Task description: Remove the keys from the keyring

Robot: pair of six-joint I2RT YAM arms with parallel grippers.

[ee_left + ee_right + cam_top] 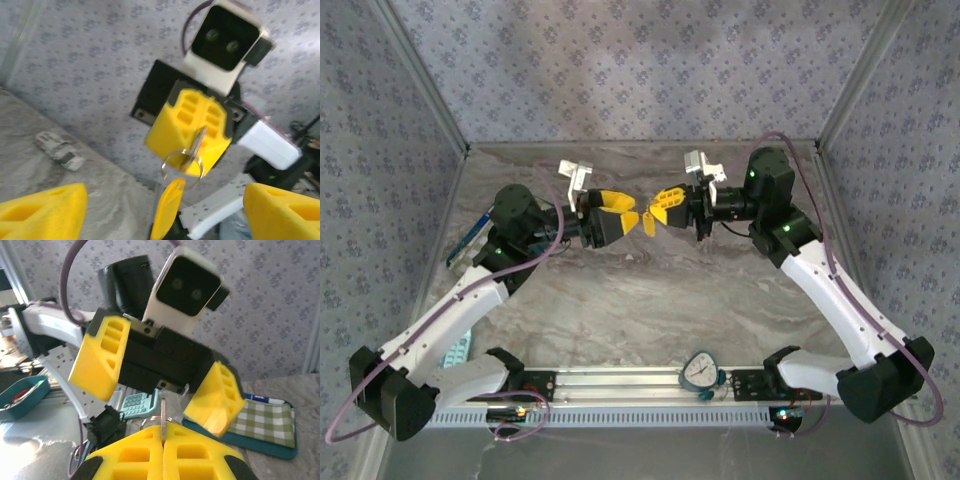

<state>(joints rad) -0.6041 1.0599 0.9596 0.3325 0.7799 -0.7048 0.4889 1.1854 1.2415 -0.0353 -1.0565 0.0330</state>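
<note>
From above, a timer (700, 372) sits between the arm bases. The left gripper (630, 213) gapes, facing the right gripper (660, 212) in mid-air. Left wrist: the right gripper pinches the keys (196, 142), keyring (182, 167) dangling. Right wrist: calculator (135, 402) and checked cloth (265, 422) lie behind.

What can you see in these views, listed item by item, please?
key: one, silvery, pinched in the right end effector
keyring: one, silver, hanging on that key
yellow piece: one, yellow, dangling from the keyring
timer: one, white face with teal rim, near edge of the table
calculator: one, pale teal, left side of the table
checked cloth: one, green and white, on a teal mat
tray: one, teal, small items inside
small object: one, white-grey, on the table, too blurred to name
left end effector: one, yellow fingers, open, facing the key
right end effector: one, yellow fingers, shut on the key
</note>
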